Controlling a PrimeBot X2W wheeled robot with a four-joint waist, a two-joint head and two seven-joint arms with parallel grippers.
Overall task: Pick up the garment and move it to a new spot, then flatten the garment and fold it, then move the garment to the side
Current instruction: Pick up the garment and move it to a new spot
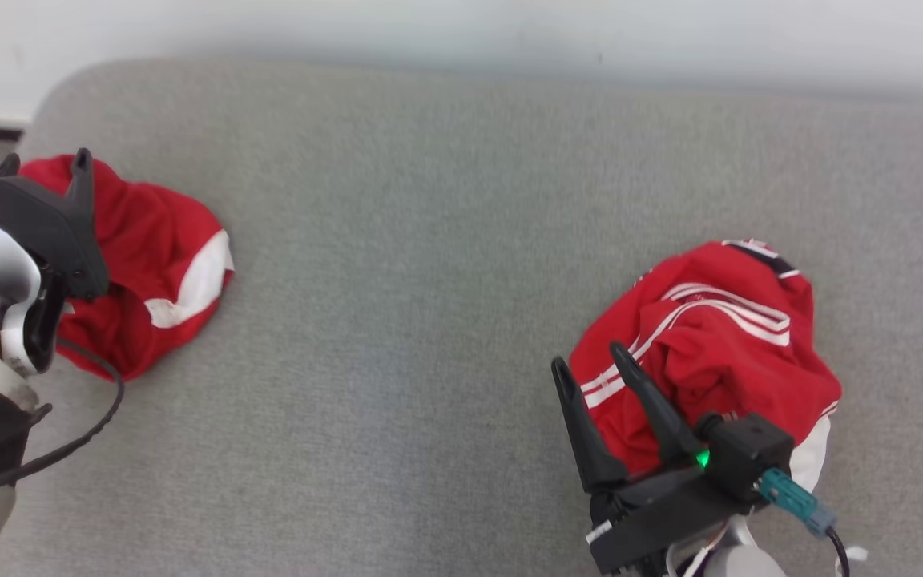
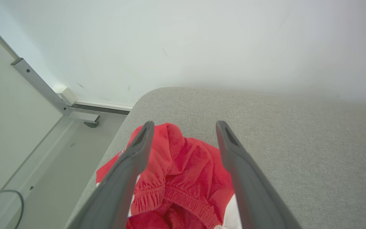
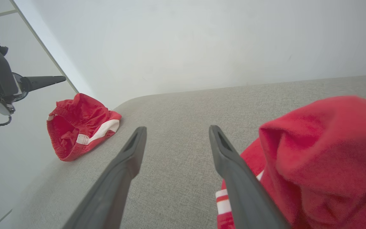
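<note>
A crumpled red garment with a white band (image 1: 149,248) lies near the left edge of the grey fabric surface (image 1: 429,280). My left gripper (image 1: 45,172) hovers over it, open, and nothing is held. In the left wrist view the red cloth (image 2: 189,165) lies below and between the spread fingers of that gripper (image 2: 184,127). A second red garment with white stripes (image 1: 718,336) sits bunched at the right. My right gripper (image 1: 587,358) stands open at its near left edge. In the right wrist view that gripper (image 3: 177,130) is over bare fabric, with the striped garment (image 3: 322,152) to its right.
The surface's rounded left corner drops to a pale floor (image 2: 43,178), where a metal frame foot (image 2: 84,117) and a cable (image 2: 17,203) lie. A white wall (image 1: 461,32) runs behind. The right wrist view shows the left garment (image 3: 81,117) and a left finger (image 3: 43,81).
</note>
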